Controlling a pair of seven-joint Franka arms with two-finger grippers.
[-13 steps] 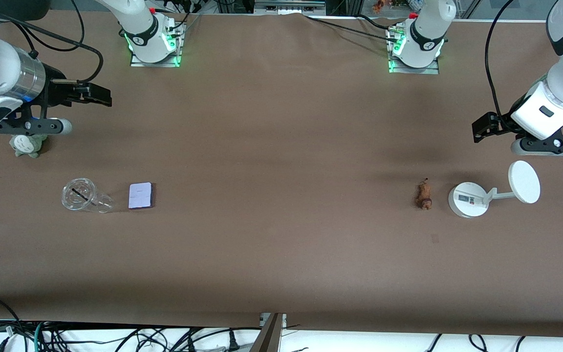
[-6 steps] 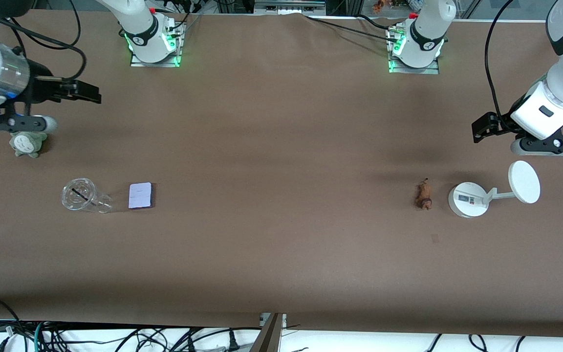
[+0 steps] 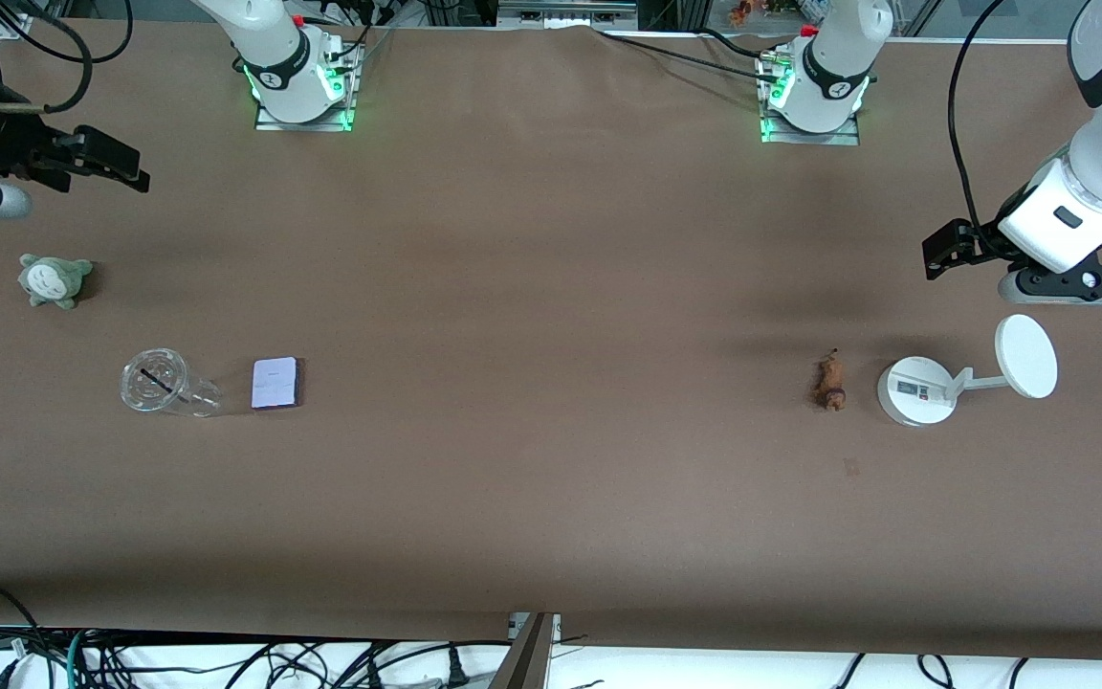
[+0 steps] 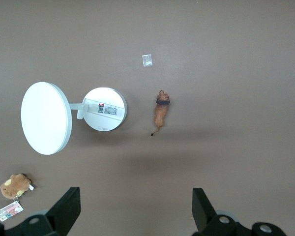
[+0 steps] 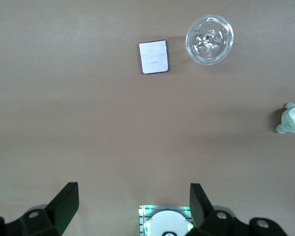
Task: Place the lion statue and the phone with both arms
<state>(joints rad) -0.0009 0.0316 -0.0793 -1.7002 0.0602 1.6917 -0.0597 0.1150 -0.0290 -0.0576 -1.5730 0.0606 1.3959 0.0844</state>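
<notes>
we see both hands wide open and empty: the left hand [image 3: 938,260] hangs well apart from the lion statue [image 3: 831,383], the right hand [image 3: 121,169] well apart from the phone [image 3: 275,383]. both things lie untouched on the desk [image 3: 551,478], so we judge grasping and placing are not yet done.

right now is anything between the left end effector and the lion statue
Nothing visible. The left end effector, open, hangs over bare table, and the lion statue lies nearer the camera with only tabletop between. The white stand sits beside the lion toward the left arm's end, off that path.
</notes>
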